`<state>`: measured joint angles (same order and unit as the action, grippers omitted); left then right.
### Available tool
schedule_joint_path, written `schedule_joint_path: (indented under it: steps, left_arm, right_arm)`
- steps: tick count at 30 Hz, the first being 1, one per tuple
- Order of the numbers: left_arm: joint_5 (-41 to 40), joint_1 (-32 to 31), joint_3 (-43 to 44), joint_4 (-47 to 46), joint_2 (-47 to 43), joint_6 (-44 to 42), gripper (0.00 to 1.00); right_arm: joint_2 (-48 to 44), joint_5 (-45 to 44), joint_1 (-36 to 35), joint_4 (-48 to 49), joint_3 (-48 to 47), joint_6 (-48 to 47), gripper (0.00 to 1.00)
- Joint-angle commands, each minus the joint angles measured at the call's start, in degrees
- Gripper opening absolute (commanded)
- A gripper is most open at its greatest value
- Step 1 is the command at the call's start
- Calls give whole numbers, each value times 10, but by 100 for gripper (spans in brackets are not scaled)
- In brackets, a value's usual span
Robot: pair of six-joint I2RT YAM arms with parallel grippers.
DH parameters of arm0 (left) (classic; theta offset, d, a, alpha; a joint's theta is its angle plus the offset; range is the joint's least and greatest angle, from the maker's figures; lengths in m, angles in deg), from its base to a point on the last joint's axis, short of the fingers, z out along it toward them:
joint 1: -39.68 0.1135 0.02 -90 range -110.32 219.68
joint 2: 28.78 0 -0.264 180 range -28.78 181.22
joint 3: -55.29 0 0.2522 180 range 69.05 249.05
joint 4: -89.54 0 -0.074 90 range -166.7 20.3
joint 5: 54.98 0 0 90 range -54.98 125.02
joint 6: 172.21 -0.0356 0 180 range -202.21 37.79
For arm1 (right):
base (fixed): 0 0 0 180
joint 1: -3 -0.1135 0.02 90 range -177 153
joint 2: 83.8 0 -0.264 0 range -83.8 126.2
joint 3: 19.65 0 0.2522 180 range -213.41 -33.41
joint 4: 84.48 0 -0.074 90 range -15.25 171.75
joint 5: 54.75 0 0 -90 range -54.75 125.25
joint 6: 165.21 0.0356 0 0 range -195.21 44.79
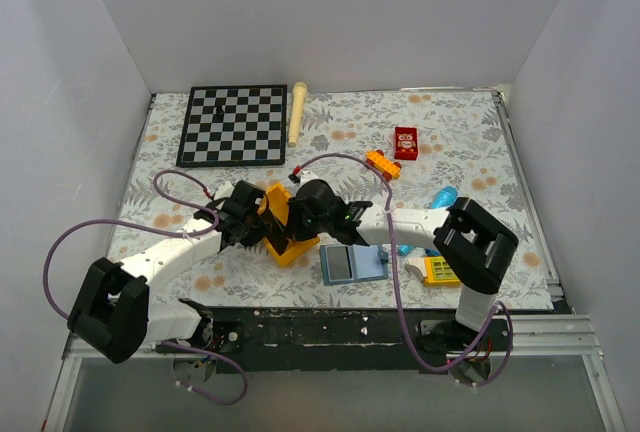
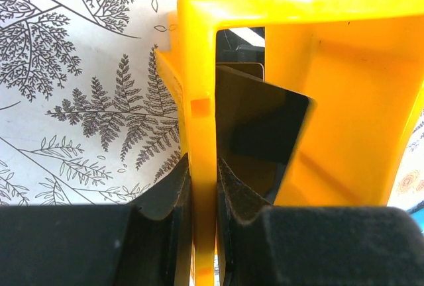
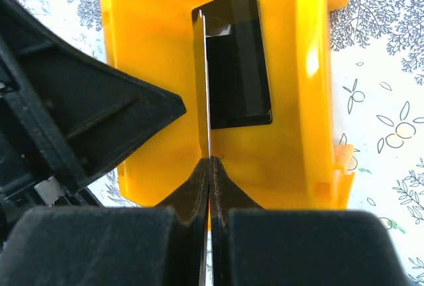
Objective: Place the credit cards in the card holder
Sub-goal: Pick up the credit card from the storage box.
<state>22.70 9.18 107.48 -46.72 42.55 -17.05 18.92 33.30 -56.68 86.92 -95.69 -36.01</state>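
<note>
**Right gripper (image 3: 209, 167) is pinching a card (image 3: 204, 87) inside the yellow box (image 1: 284, 248).**

Top view: both arms are meeting over the box, and the holder (image 1: 352, 264) is lying open just to its right.
Left wrist: the left gripper (image 2: 201, 177) is clamping the box wall with its jaws narrow. The cards (image 2: 262, 127) are leaning inside.
Right wrist: the jaws are squeezing tight on the upright card's thin edge, and a second card (image 3: 235, 67) is resting deeper in the box.
The lift probably wants to go straight along the card's plane, with the box held down, so the card is not snagging the wall or slipping from the pinch.
</note>
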Motion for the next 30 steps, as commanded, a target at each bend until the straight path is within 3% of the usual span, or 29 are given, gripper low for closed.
schedule_joint_path:
  steps: [1, 9, 16, 22, 24, 27, 30]
  left_arm:
    - [18, -3, 23, 6, 13, -7, 0]
    - [27, -3, 40, 7, 12, -27, 0]
    - [19, -4, 37, 8, -1, -30, 0]
    - [24, -3, 31, 0, 2, -30, 0]
    - [21, -3, 30, 0, -1, -29, 0]
    - [16, -4, 26, 0, -7, -23, 0]
    - [17, -3, 26, 0, -5, -16, 0]
  right_arm:
    - [-30, -5, 2, 16, -15, -18, 1]
    - [-59, -64, 3, -37, -19, -42, 1]
    - [-59, -52, 6, -32, -7, -40, 1]
    - [-18, -43, 6, -77, -55, -46, 2]
    - [-6, -48, 5, -96, -71, -46, 10]
    - [34, -46, 6, -167, -127, -54, 31]
    - [73, -47, 4, -244, -183, -54, 38]
